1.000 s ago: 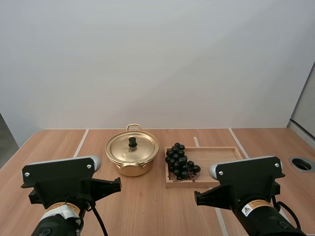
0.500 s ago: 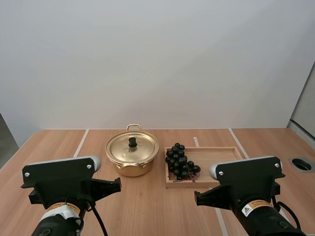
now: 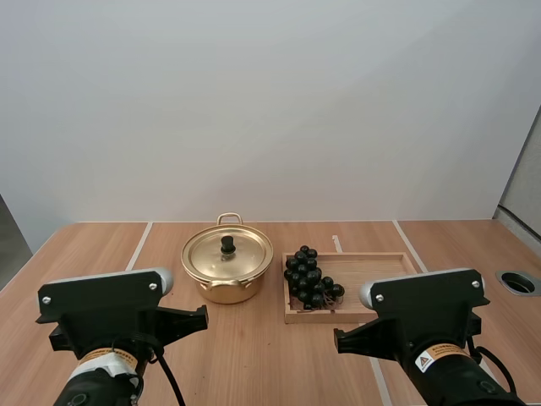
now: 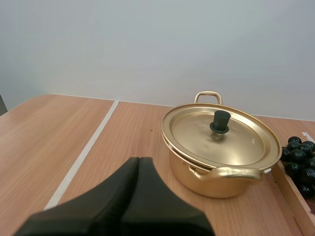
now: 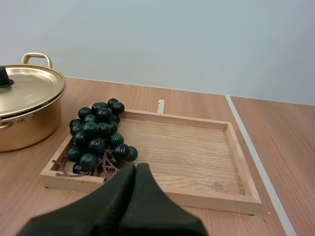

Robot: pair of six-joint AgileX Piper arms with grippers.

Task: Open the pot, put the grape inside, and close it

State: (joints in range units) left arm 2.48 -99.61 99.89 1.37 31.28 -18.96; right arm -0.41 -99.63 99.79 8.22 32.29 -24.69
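The pot [image 3: 226, 290] is shiny brass-gold. Its lid [image 4: 236, 142] sits flat, with a black knob [image 4: 220, 121] in the middle and a loop handle at two opposite sides. It stands on the bench [image 3: 254, 355], left of centre, just beside the wooden tray [image 3: 376, 272].

The grapes [image 3: 309, 277] are a dark, nearly black bunch lying in the tray's left end, nearest the pot; the rest of the tray is bare wood. A pale stripe [image 4: 81, 160] runs along the bench on the pot's left.

My left fingers [image 4: 139, 162] are clenched into one dark wedge on nothing, short of the pot and facing it. My right fingers [image 5: 136, 168] are likewise clenched on nothing, with the tray's near rim standing between them and the grapes.

The right wrist view brings out the bunch's reddish stems. The left wrist view brings out the pot's near handle [image 4: 231, 173].
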